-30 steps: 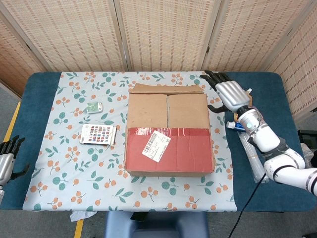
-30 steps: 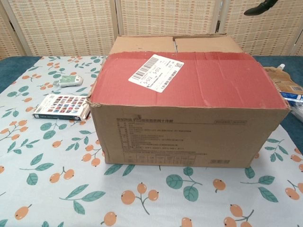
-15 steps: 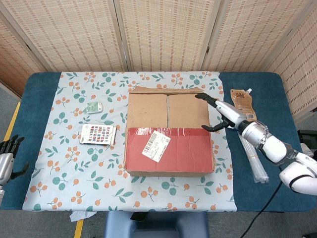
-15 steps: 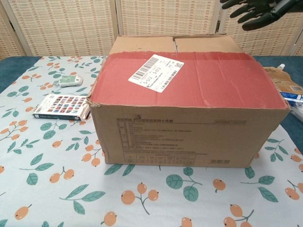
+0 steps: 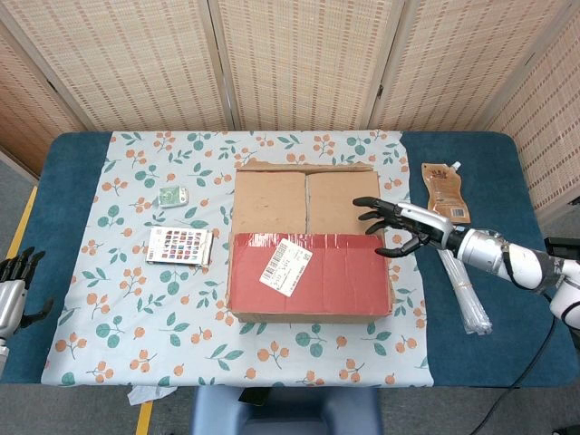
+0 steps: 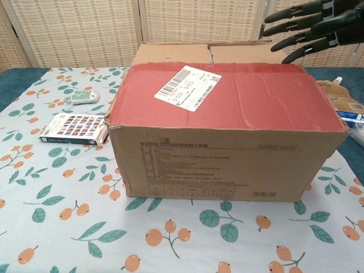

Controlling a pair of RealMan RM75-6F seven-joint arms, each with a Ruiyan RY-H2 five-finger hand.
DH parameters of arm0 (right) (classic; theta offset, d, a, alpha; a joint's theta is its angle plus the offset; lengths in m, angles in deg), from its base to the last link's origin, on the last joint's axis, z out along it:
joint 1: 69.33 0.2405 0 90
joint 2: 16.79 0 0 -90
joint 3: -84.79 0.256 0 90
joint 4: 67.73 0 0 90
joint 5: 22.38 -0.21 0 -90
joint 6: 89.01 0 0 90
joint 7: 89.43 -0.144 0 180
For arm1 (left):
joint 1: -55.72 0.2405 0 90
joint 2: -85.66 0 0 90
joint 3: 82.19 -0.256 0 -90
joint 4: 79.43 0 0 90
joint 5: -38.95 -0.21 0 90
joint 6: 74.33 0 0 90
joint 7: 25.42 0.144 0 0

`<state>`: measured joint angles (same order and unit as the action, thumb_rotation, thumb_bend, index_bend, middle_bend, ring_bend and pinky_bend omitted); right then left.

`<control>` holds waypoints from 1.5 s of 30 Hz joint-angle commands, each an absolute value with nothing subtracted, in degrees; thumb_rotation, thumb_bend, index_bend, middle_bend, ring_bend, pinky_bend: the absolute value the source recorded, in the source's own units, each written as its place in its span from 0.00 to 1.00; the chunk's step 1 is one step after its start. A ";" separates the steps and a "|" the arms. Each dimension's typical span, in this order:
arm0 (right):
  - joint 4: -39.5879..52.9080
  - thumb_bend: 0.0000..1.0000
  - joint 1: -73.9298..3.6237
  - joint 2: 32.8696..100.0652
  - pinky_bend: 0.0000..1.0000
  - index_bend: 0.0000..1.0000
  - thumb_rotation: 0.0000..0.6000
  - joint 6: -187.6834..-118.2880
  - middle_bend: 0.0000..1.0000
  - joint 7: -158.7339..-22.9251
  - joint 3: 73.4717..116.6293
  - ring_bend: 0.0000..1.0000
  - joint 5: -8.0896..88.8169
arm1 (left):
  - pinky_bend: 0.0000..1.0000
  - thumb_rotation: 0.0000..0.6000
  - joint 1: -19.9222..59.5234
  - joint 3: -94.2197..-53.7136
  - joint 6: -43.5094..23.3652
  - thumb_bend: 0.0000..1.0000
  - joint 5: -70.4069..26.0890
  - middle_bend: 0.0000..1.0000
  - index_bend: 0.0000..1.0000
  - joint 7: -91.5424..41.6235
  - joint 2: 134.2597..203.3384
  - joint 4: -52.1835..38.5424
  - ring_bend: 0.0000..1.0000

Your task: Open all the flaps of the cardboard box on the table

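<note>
The right hand (image 5: 399, 227) had swung in from the table's right edge and now hung over the box's (image 5: 308, 240) right side, at about three o'clock from the box's middle, fingers spread wide and holding nothing. A second before, that hand had been up near the far right corner of the box, back showing; half a second before, it had turned edge-on beside the rim. The box itself sat in the middle of the table (image 5: 77, 149), all flaps still flat and shut, the red flap (image 5: 349, 272) with its label (image 5: 286, 267) lying toward six o'clock. To me it looked like a reach for a flap edge, nothing lifted yet. The left hand (image 5: 11, 294) stayed idle at nine o'clock off the table, fingers loosely apart, empty.
</note>
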<state>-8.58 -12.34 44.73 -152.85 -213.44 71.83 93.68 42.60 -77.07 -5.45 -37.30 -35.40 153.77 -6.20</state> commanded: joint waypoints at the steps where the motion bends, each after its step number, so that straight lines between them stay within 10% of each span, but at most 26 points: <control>1: -10.85 0.37 -11.31 46.33 0.21 0.02 1.00 -154.90 0.03 -215.16 69.33 0.11 94.47 | 0.00 1.00 42.57 -77.07 -5.47 0.46 -37.28 0.00 0.00 -35.28 153.78 -6.14 0.00; 45: -6.62 0.37 -11.04 43.36 0.21 0.02 1.00 -164.91 0.03 -209.75 63.86 0.10 90.03 | 0.00 1.00 42.84 -77.18 -4.47 0.46 -37.57 0.00 0.00 -33.34 153.66 -4.98 0.00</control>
